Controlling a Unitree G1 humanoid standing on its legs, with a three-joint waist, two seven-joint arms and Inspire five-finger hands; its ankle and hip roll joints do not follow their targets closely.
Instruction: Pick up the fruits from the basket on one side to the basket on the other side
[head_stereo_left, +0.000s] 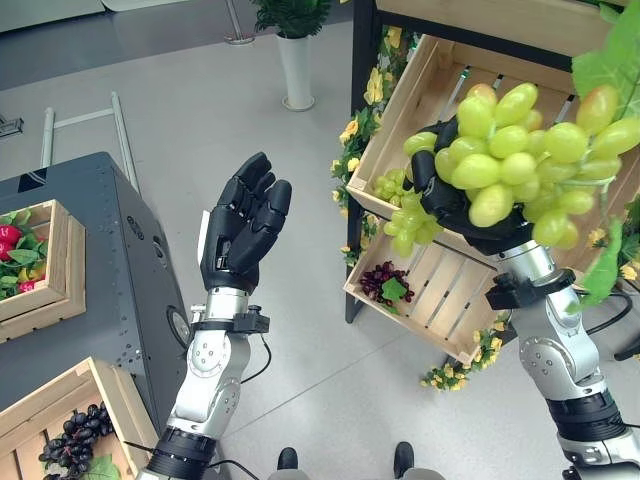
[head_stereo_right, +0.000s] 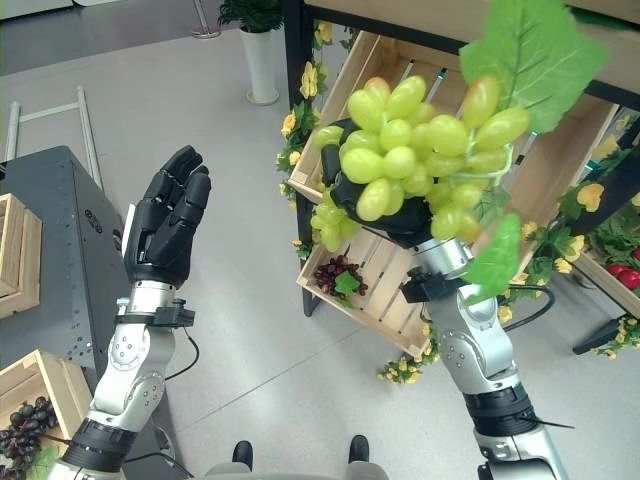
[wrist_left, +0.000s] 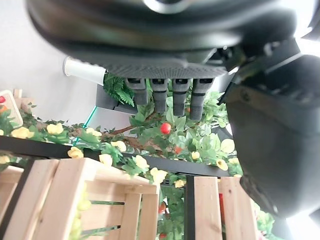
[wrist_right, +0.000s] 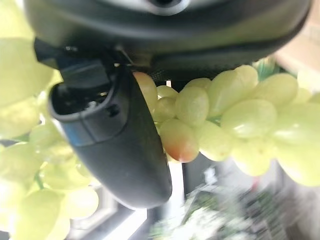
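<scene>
**Green grapes held aloft in right hand**

The right hand (head_stereo_left: 462, 205) is closed around a bunch of green grapes (head_stereo_left: 510, 150), raised in front of the slatted wooden crate (head_stereo_left: 440, 290) on the dark-framed shelf. The grapes are smooth, oval and glossy, pale yellow-green, some blushed red, with a broad green leaf (head_stereo_right: 535, 50) attached. The left hand (head_stereo_left: 243, 225) points forward, nearly level, over the grey floor (head_stereo_left: 200, 100), palm bare, fingers slightly bent and relaxed. Dark purple grapes (head_stereo_left: 385, 282) lie in the crate below. A second wooden crate (head_stereo_left: 95, 405) at lower left holds black grapes (head_stereo_left: 72, 438).
</scene>
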